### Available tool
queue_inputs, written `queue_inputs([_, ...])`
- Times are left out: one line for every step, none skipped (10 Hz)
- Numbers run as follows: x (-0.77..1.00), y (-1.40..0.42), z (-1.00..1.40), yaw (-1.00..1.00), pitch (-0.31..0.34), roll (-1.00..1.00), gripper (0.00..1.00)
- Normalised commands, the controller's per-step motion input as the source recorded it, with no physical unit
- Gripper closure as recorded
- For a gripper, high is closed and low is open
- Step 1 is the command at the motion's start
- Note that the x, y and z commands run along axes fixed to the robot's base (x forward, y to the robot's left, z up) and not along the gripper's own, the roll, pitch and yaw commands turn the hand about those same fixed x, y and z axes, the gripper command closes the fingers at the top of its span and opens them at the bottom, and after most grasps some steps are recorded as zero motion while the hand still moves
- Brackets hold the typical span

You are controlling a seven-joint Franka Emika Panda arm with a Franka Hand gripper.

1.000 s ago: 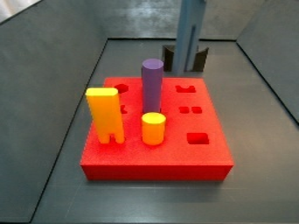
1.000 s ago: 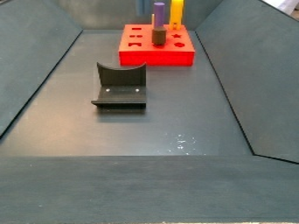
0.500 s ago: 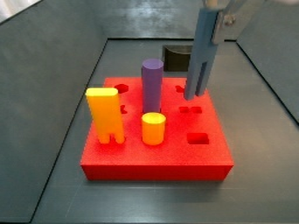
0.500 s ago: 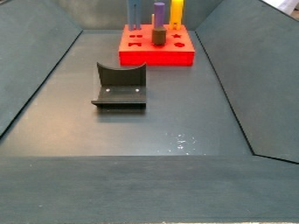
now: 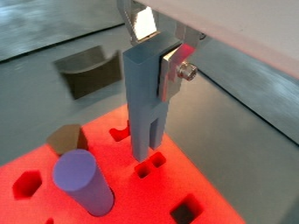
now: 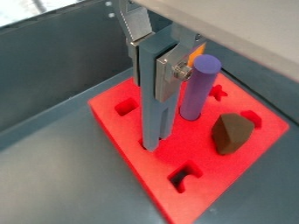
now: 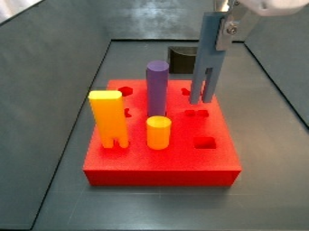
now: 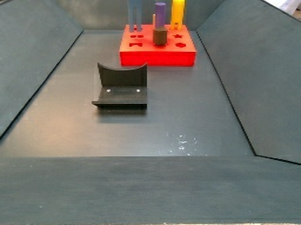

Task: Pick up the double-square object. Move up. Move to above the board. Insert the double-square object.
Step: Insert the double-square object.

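Note:
My gripper point(image 7: 219, 31) is shut on the top of the double-square object point(image 7: 207, 68), a tall grey-blue post that hangs upright over the back right of the red board point(image 7: 157, 168). Both wrist views show the silver fingers point(image 5: 176, 66) clamped on the double-square object point(image 5: 143, 101) from two sides. Its two legs hang just above the board point(image 5: 128, 198), near a pair of small square holes. In a side view the double-square object point(image 8: 135, 11) hangs at the far board point(image 8: 153, 58).
On the board stand a purple cylinder point(image 7: 157, 86), a yellow-orange two-legged block point(image 7: 108, 117) and a short yellow cylinder point(image 7: 160, 133). The purple cylinder point(image 6: 198, 87) is close beside the post. The dark fixture point(image 8: 120, 86) stands mid-floor. Grey walls enclose the floor.
The gripper has lowered the double-square object a little over the board until the legs are just above the board's top.

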Motion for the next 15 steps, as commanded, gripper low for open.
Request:
queue_inputs([0.00,-0.07,-0.07,-0.84,-0.251,-0.27,1.00])
queue_inputs([0.04,-0.06,0.00,-0.74,-0.143,-0.11,1.00])
queue_inputs([0.00,0.00,0.00,0.00,-0.009,0.00,1.00])
queue_inputs([0.00,0.00,-0.08,0.00,0.000,0.06,1.00])
queue_inputs([-0.25,-0.15,-0.14,0.08,0.051,0.26,1.00])
queue_inputs([-0.31,-0.17,-0.18,0.17,0.040,0.14,1.00])
queue_inputs([-0.12,-0.04,-0.08,0.11,0.000,-0.02,1.00])
queue_inputs([-0.11,0.00,-0.05,0.09,0.000,-0.01,1.00])
queue_inputs([0.00,0.00,-0.05,0.00,0.000,0.00,1.00])
queue_inputs([0.10,0.00,-0.07,0.00,0.000,0.00,1.00])
queue_inputs([0.11,0.00,-0.09,0.00,-0.011,-0.02,1.00])
queue_inputs([0.19,-0.03,-0.10,0.00,-0.011,-0.05,1.00])
queue_inputs([0.18,-0.04,-0.10,0.00,-0.004,-0.04,1.00])
queue_inputs([0.15,-0.03,-0.11,0.00,-0.001,-0.02,1.00])
queue_inputs([0.05,0.00,-0.19,-0.01,0.000,0.00,1.00])
